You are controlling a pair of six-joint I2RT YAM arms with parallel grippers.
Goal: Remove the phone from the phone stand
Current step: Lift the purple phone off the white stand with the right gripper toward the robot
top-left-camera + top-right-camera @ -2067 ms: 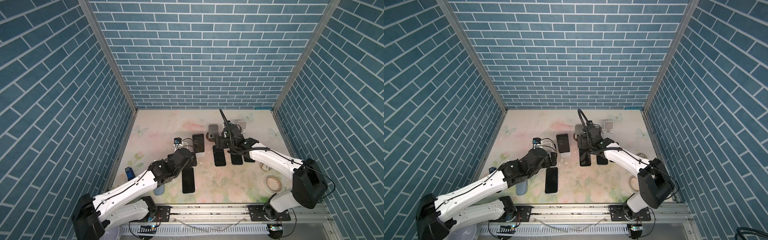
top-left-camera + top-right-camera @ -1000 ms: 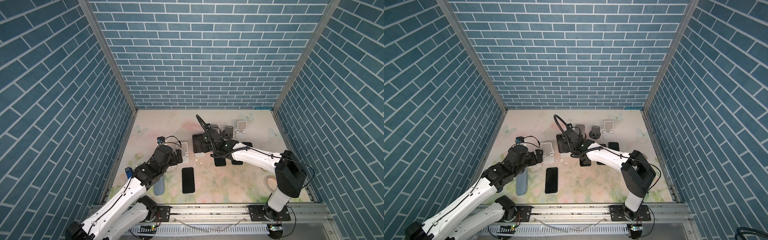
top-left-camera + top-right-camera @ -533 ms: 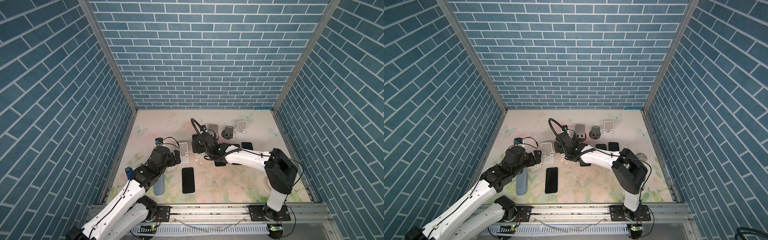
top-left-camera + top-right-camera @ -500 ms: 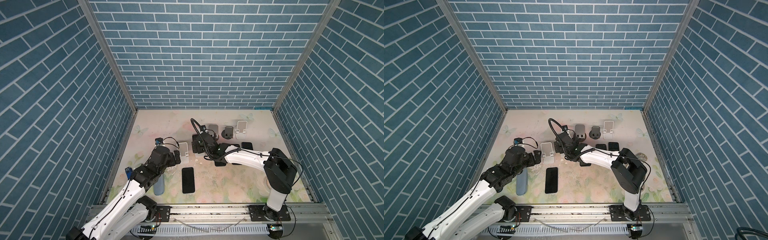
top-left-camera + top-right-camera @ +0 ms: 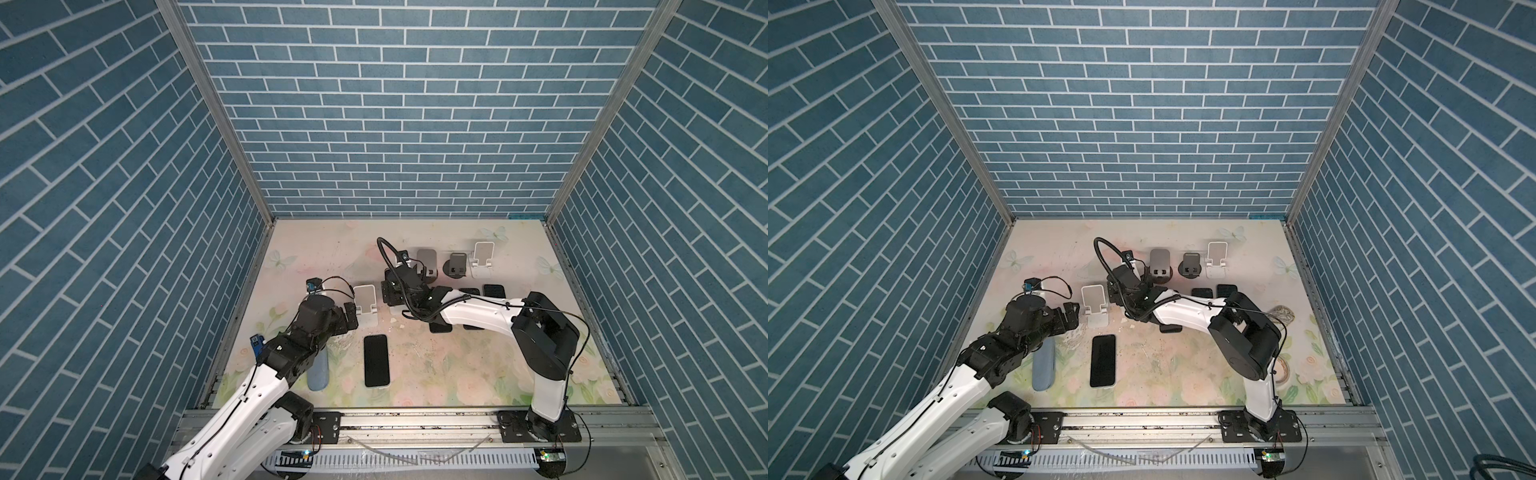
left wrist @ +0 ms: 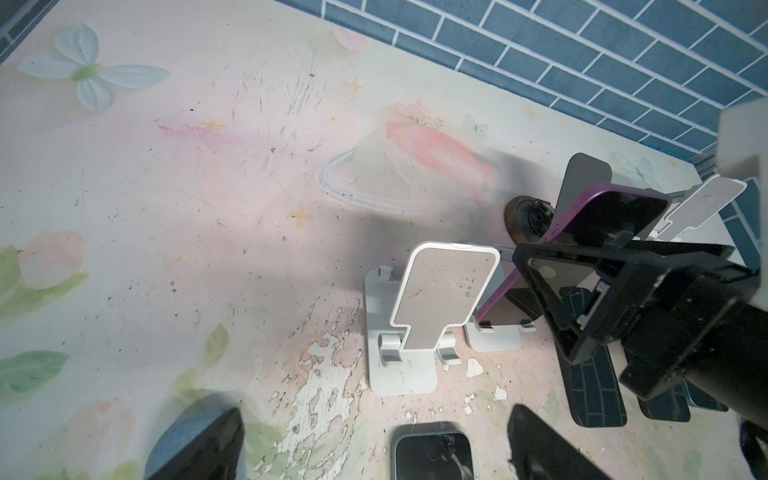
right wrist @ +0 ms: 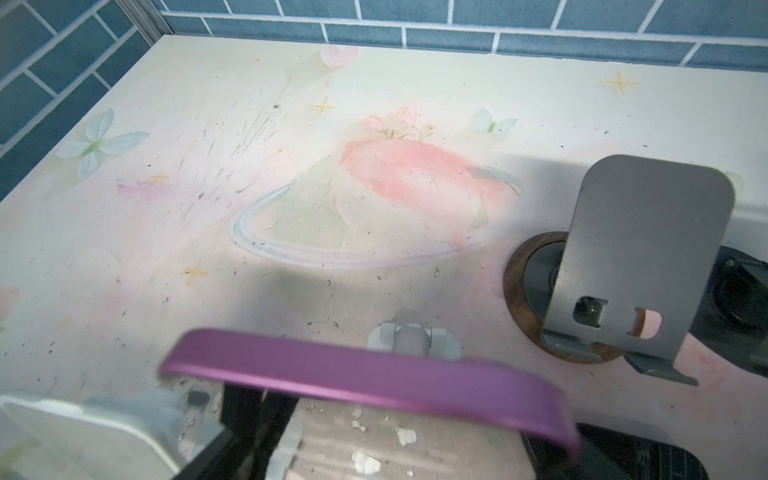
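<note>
A purple phone (image 6: 582, 232) (image 7: 365, 374) leans on a white phone stand, whose base (image 6: 492, 343) and hinge (image 7: 413, 338) show under it. My right gripper (image 6: 540, 270) (image 5: 395, 291) has reached across the middle. Its black fingers (image 6: 552, 299) sit one on each long side of the phone, and contact is not visible. In both top views the gripper covers most of the phone. My left gripper (image 6: 374, 451) (image 5: 349, 322) (image 5: 1071, 318) hangs open and empty. It is just left of a second, empty white stand (image 6: 440, 291) (image 5: 365, 299) (image 5: 1094, 301).
A black phone (image 5: 376, 359) (image 5: 1102, 359) lies flat in front of the empty stand, with a blue-grey case (image 5: 318, 370) to its left. Behind are a grey metal stand on a wooden disc (image 7: 640, 257), a black stand (image 5: 457, 264) and another white stand (image 5: 482, 257). Several phones (image 5: 494, 291) lie flat at right.
My right gripper swung left from the flat phones to the purple phone on its stand, and its jaws have narrowed around it. The left arm drew back left, then stayed still.
</note>
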